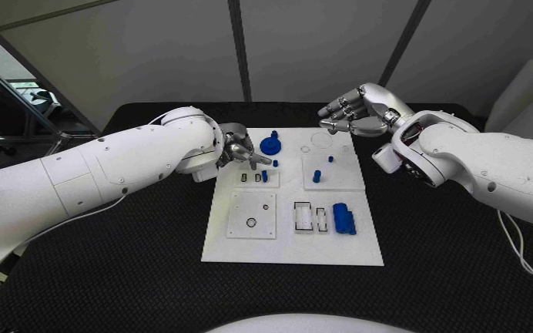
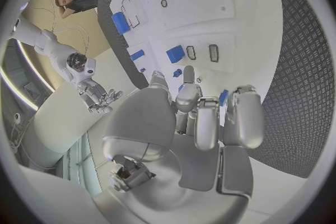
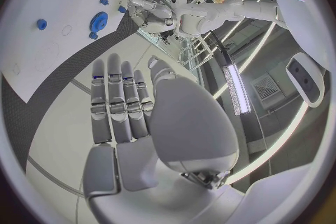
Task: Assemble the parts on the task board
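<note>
The white task board [image 1: 294, 237] lies mid-table. A blue gear [image 1: 272, 146] sits at its far left corner, with small blue pegs [image 1: 316, 175] near it and a larger blue cylinder [image 1: 343, 217] at the near right. My left hand [image 1: 239, 150] hovers at the board's far left edge with its fingers curled down beside the gear. In the left wrist view blue [image 2: 223, 96] shows between the fingertips [image 2: 241, 102]; whether they grip it I cannot tell. My right hand [image 1: 356, 113] hangs over the board's far right edge, fingers straight and holding nothing. The gear [image 3: 98, 21] also lies ahead of it.
The board has rectangular slots [image 1: 302, 216] and a plate with a round hole [image 1: 251, 221] in its near half. The black table [image 1: 111, 271] stretches around the board on all sides. Grey wall panels stand behind the table.
</note>
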Controlling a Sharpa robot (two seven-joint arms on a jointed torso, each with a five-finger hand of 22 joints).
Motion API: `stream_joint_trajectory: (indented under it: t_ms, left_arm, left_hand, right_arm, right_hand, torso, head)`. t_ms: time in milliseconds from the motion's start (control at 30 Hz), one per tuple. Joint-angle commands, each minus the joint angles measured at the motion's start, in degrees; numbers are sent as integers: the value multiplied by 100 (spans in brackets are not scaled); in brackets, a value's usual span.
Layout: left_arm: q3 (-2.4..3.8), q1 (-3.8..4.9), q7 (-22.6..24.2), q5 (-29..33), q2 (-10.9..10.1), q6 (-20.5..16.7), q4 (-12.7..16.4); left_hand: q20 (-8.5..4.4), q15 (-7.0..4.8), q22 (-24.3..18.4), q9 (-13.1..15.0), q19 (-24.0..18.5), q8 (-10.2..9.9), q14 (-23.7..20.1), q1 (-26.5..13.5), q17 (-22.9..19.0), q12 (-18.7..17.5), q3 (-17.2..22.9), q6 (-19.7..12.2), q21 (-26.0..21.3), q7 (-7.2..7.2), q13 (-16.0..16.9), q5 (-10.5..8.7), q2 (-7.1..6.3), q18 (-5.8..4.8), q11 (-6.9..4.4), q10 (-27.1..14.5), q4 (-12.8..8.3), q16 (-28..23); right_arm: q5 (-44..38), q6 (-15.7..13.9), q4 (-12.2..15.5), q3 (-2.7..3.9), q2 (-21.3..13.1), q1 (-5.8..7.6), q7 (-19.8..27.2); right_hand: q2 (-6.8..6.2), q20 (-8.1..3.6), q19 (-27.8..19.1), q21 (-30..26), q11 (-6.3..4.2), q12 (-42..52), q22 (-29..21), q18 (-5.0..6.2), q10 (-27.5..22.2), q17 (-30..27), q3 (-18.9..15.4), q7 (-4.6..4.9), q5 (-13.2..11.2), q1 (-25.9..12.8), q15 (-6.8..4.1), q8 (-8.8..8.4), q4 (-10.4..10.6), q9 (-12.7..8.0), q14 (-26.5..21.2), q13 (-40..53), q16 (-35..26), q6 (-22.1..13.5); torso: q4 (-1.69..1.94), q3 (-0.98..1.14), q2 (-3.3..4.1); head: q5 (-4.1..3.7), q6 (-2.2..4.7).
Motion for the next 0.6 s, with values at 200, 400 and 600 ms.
stream_joint_trajectory:
  t_ms: [200,400,600]
  left_arm:
    - [-43,16,-119,-96,138,228,-109]
    - [-53,17,-133,-95,185,308,-141]
    - [-56,18,-145,-95,198,377,-144]
  left_hand:
    - [-2,-40,-35,38,-21,46,527,-57,1272,-120,-31,-54,-35,-5,-129,-39,12,33,0,-105,-3,-1]
    - [0,-38,-35,60,-25,60,528,-53,1278,-146,-31,-69,-36,-4,-157,-37,25,33,2,-126,-7,3]
    - [2,-37,-12,111,-22,100,532,-24,1290,-129,-24,-87,-26,-7,-131,-33,56,30,0,-117,-17,12]
  right_arm:
    - [-96,-66,-40,4,58,12,-103]
    - [-97,-67,-55,4,74,11,-130]
    - [-97,-73,-73,3,80,11,-145]
  right_hand:
    - [9,26,12,-52,12,-23,-29,72,-35,-17,-32,18,29,-9,11,-29,-25,-3,-23,-13,-50,-17]
    - [11,28,15,-60,12,-21,-35,72,-35,-20,-31,18,30,2,11,-29,-33,-3,-22,-15,-58,-19]
    - [11,28,16,-61,12,-21,-36,73,-35,-21,-31,18,30,3,11,-29,-34,-3,-22,-16,-58,-19]
  torso:
    - [-3,2,4]
    - [1,3,5]
    - [5,-1,-1]
  head:
    - [10,-28]
    - [6,-41]
    - [4,-62]
